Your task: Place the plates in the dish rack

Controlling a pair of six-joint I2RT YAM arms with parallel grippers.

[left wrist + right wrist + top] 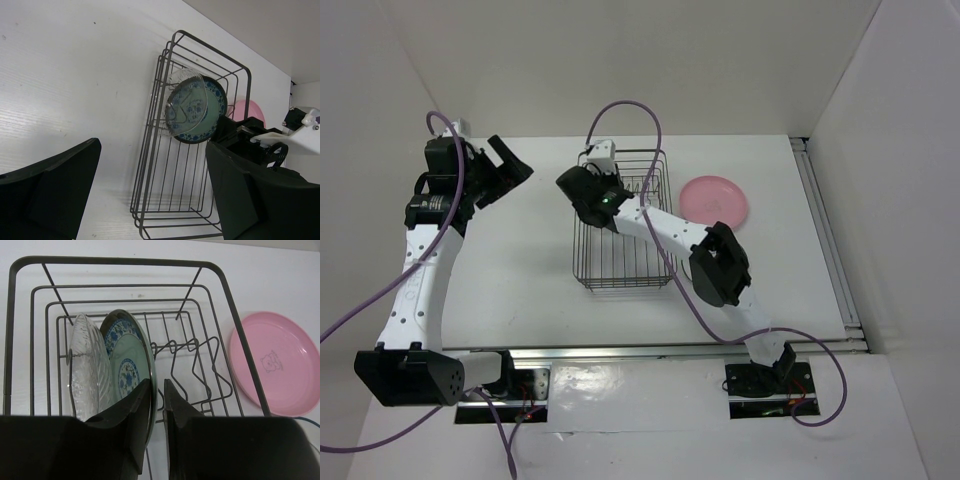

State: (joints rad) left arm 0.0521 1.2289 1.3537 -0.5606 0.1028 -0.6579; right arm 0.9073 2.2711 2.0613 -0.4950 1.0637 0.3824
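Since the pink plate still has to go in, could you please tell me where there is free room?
Free: the empty prongs between the teal plate and the dish rack side nearest the pink plate; the bare table between left arm and rack. Crowded: the clear glass plate and teal plate stand close together, right fingers at the teal rim.
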